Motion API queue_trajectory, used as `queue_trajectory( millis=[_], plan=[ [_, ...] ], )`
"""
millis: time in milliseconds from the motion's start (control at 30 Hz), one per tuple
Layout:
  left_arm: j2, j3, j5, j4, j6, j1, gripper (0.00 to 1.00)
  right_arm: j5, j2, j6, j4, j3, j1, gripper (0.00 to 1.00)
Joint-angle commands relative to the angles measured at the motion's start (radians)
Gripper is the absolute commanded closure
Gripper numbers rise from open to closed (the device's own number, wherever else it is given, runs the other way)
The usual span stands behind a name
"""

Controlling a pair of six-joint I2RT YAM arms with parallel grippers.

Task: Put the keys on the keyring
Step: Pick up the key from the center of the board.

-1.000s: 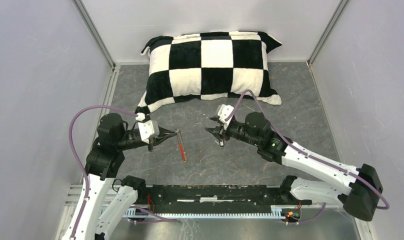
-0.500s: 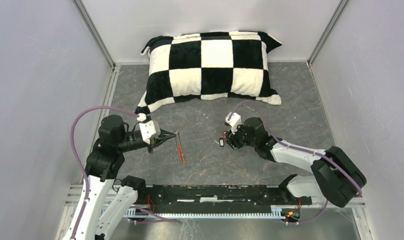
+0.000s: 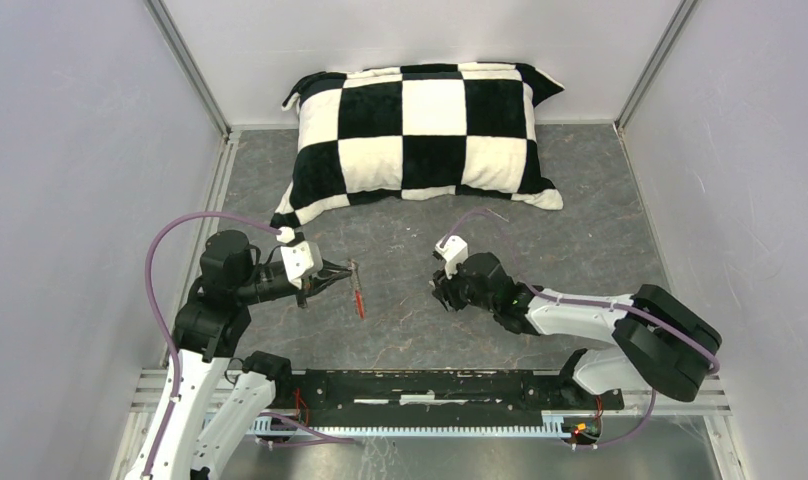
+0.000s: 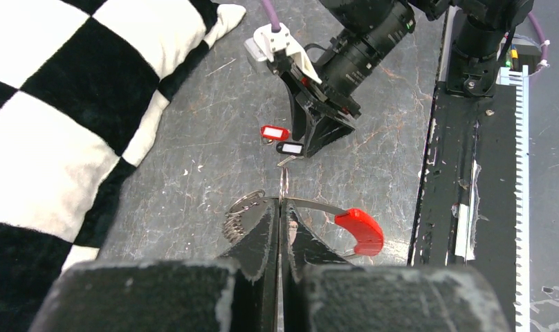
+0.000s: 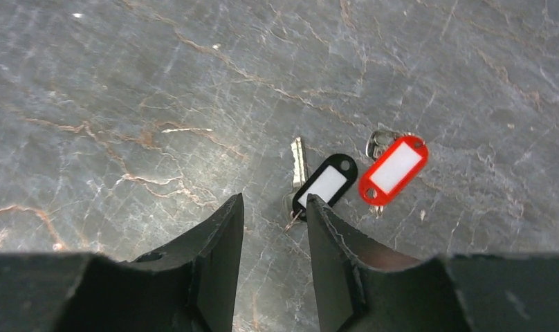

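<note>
My left gripper (image 3: 346, 272) (image 4: 280, 205) is shut on the keyring (image 4: 243, 211), a thin silvery wire loop with a coil and a short red section (image 4: 360, 231); in the top view the loop hangs from the tips (image 3: 358, 298). Two keys lie on the floor side by side: one with a black-and-white head (image 5: 326, 185) (image 4: 289, 147), one with a red head (image 5: 394, 168) (image 4: 275, 132). My right gripper (image 5: 274, 205) (image 3: 443, 293) is open and low over the floor. Its right fingertip (image 5: 317, 207) is at the near end of the black-and-white head. Nothing is between the jaws.
A black-and-white checked pillow (image 3: 420, 130) lies at the back of the grey marbled floor (image 3: 400, 250). White walls close in both sides. A black rail (image 3: 430, 385) runs along the near edge between the arm bases.
My right gripper has dropped to the floor and moved nearer; the keys now lie in front of its open jaws. My left gripper has barely shifted with the keyring.
</note>
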Motion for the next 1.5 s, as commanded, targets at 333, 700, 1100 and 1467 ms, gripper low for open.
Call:
queue_trajectory(
  millis=[333, 700, 1100, 1467],
  plan=[
    [-0.015, 0.007, -0.013, 0.005, 0.011, -0.002, 0.98, 0.337, 0.086, 0.128, 0.026, 0.029, 0.099, 0.61],
    [-0.01, 0.007, -0.033, 0.006, 0.008, -0.002, 0.98, 0.321, 0.078, 0.155, 0.043, -0.004, 0.103, 0.66],
    [-0.017, 0.002, -0.026, 0.006, 0.008, -0.002, 0.98, 0.297, 0.073, 0.249, 0.03, -0.03, 0.102, 0.55],
    [-0.029, -0.001, -0.03, 0.005, 0.009, -0.002, 0.98, 0.247, 0.102, 0.301, 0.086, -0.049, 0.068, 0.65]
  ],
)
